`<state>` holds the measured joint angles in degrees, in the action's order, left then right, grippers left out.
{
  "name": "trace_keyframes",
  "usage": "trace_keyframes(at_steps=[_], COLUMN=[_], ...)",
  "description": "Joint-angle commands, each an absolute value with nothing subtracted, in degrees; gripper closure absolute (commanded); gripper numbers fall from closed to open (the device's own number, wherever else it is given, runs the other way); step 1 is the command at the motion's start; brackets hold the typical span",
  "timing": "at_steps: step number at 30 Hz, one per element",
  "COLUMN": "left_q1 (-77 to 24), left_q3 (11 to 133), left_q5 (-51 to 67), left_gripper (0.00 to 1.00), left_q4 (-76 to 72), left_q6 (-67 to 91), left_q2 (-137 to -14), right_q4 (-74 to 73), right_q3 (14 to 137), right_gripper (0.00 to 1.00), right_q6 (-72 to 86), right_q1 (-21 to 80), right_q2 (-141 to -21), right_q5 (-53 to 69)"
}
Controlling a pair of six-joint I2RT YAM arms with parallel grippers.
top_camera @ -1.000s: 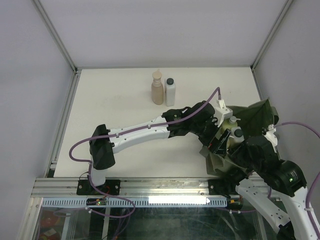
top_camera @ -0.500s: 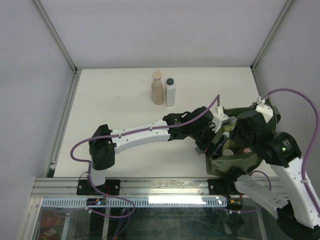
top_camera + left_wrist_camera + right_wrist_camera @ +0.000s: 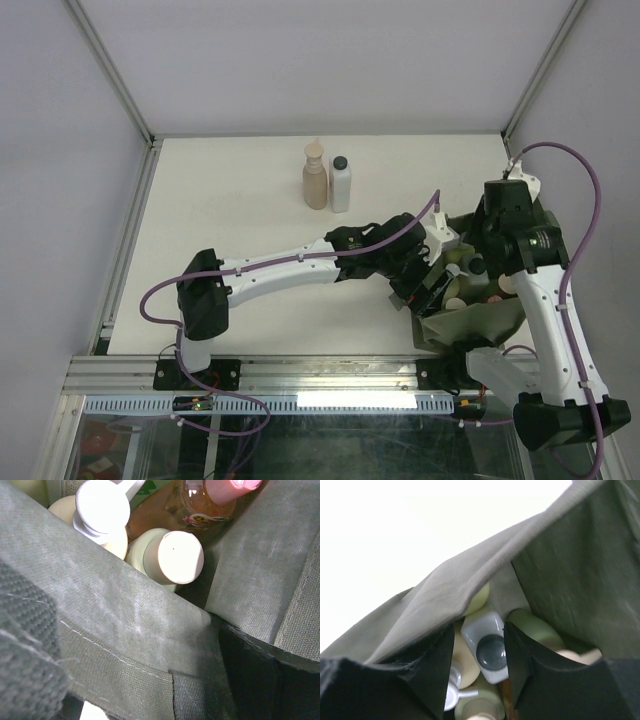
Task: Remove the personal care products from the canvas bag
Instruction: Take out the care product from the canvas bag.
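Olive canvas bag (image 3: 480, 322) slumps at the near right of the table, mouth up; a tan bottle (image 3: 315, 180) and a white bottle (image 3: 341, 186) stand at the far middle. My left gripper (image 3: 432, 285) sits at the bag's left rim, and my right gripper (image 3: 488, 262) is over its mouth.

Left wrist: jaws spread wide, with the fabric wall (image 3: 125, 625) lying across them unpinched. A cream cap (image 3: 173, 557) and a pump bottle (image 3: 102, 510) show beyond it.

Right wrist: fingers parted and empty, a black-capped bottle (image 3: 490, 651) between them. I'd centre on it, drop clear of the fold (image 3: 450, 600), then close.
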<state>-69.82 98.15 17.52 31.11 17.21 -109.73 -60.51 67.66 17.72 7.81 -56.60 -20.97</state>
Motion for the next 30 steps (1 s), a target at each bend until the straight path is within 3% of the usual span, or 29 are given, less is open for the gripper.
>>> trace_keyframes(at_steps=[1, 14, 30], left_q1=[-70.9, -68.9, -67.1], left_q3=[100.9, 104.5, 107.6], left_q5=[15.2, 17.2, 18.9], left_gripper=[0.01, 0.01, 0.01], left_q4=[33.5, 34.6, 36.1], left_q6=[13.3, 12.0, 11.8], left_q2=[-109.9, -112.3, -114.8], right_q4=[-51.3, -43.3, -45.9], right_q3=[64.5, 55.4, 54.4], right_gripper=[0.50, 0.35, 0.37], right_q6=[13.0, 15.1, 22.2], right_q1=[5.8, 2.5, 2.5], right_q2=[-57.7, -59.6, -65.6], right_q5=[-13.3, -12.0, -12.3])
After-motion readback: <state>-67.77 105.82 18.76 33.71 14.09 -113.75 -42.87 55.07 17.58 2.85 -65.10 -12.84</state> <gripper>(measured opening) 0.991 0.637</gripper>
